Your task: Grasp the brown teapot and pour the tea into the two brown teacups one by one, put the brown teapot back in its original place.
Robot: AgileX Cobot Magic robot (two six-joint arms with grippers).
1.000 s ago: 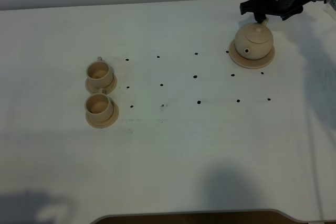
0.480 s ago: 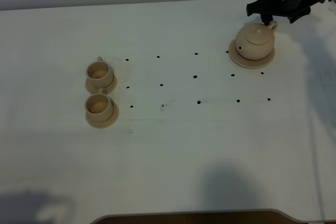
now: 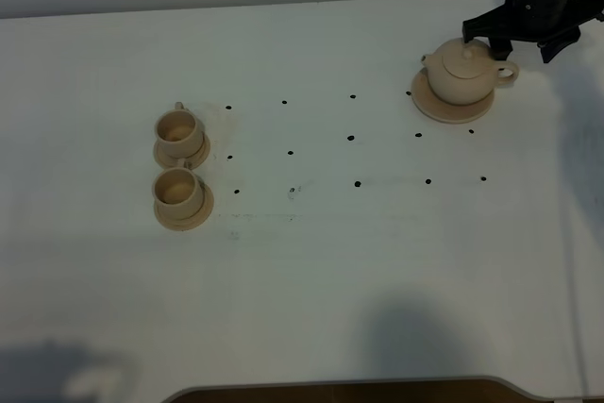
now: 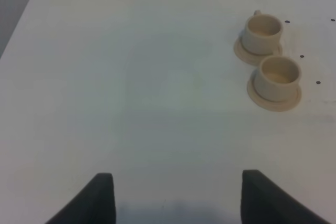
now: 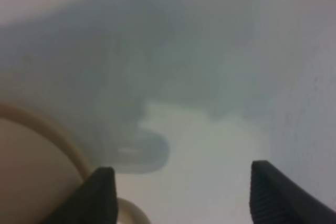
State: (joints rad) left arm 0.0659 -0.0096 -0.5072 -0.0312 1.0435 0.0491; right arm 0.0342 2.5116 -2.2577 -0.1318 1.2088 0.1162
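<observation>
The brown teapot [image 3: 461,75] sits on its round disc [image 3: 451,110], the original place, at the far right of the table. Its spout points left and its loop handle [image 3: 510,71] points right. My right gripper [image 3: 522,47] hovers open just behind the handle. In the right wrist view the right gripper [image 5: 184,198] holds nothing, and the teapot's body [image 5: 26,177] and handle edge [image 5: 130,212] lie beside one finger [image 5: 102,195]. The two brown teacups [image 3: 177,127] [image 3: 176,189] stand on saucers at the left. My left gripper [image 4: 181,203] is open, well short of the teacups [image 4: 264,27] [image 4: 279,73].
Rows of small black dots [image 3: 351,137] mark the white table [image 3: 330,261] between the cups and the teapot. The table's back edge runs just behind the teapot. A dark curved edge [image 3: 340,390] shows at the front.
The teapot has turned on its disc: the spout swung from the front to the left and the handle from the back to the right. My right gripper moved right, staying open.
</observation>
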